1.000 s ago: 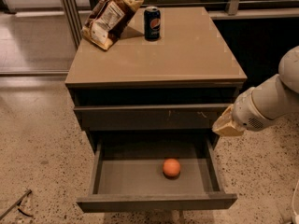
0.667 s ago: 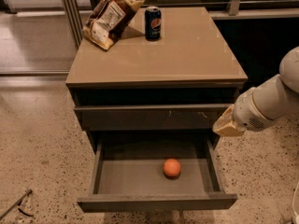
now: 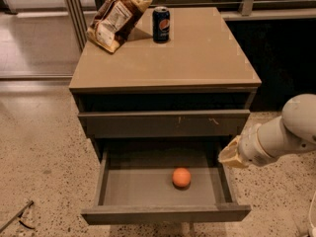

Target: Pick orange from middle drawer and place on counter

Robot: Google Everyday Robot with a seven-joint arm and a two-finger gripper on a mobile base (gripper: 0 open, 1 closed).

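Hovering beside the right wall of the pulled-out drawer, the claw (image 3: pixel 230 155) is pointing left toward it, its tan tip sitting near the wall's upper edge. I cannot tell whether it is touching. The claw is clenched. The pale, rounded arm (image 3: pixel 284 132) behind it is reaching in from the right edge of the view.

Nearest the camera, the middle drawer (image 3: pixel 143 189) is standing wide open, its plain front panel facing forward and its flat grey floor lying exposed. The orange (image 3: pixel 181 177) is resting on that floor, a little right of centre and toward the front. It is sitting apart from every wall and well to the left of the claw.

Above and behind the open drawer, a shut drawer front (image 3: pixel 148 125) is showing a few pale scratch marks toward its right side. A dark recess is running between it and the top slab.

Farther back, the bench (image 3: pixel 197 58) is spreading out tan and slightly glossy. A dark blue soda can (image 3: pixel 161 24) is standing upright near its back edge, left of centre. Just to the left of the can, a brown snack bag (image 3: pixel 116 16) is lying tilted over the back left corner, casting a shadow toward the can.

Speckled floor (image 3: pixel 39 152) is surrounding the cabinet, with a thin dark object (image 3: pixel 17 217) lying at lower left.
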